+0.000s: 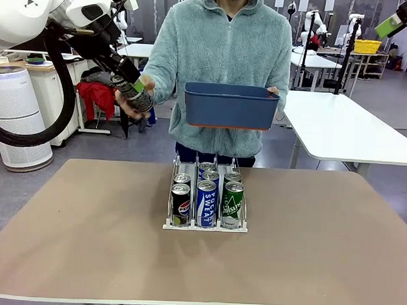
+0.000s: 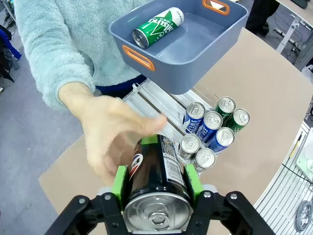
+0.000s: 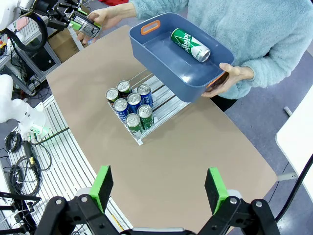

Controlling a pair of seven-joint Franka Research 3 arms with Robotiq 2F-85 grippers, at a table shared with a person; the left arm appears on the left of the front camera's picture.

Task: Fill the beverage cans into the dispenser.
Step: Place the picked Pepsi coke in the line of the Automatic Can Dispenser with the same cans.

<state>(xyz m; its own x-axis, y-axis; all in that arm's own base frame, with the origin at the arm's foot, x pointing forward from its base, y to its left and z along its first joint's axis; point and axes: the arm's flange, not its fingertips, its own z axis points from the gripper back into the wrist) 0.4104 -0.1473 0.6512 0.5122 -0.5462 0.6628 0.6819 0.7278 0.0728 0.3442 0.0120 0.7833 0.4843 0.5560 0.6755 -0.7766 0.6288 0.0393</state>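
My left gripper (image 2: 156, 180) is shut on a black beverage can (image 2: 152, 169), held high off the table's left side (image 1: 137, 95). The person's open hand (image 2: 110, 132) is right behind that can. With the other hand the person holds up a dark blue bin (image 1: 230, 105) with one green can (image 2: 157, 27) lying in it. The dispenser (image 1: 205, 226) stands mid-table with several cans (image 1: 206, 199) in three lanes: black, blue-and-white, green. My right gripper (image 3: 159, 191) hangs open high above the table, nothing between its fingers.
The brown table (image 1: 87, 242) has wide free surface around the dispenser. The bin hangs above the dispenser's far end. A white table (image 1: 351, 131) stands at the back right, and a white air purifier (image 1: 17, 119) at the left.
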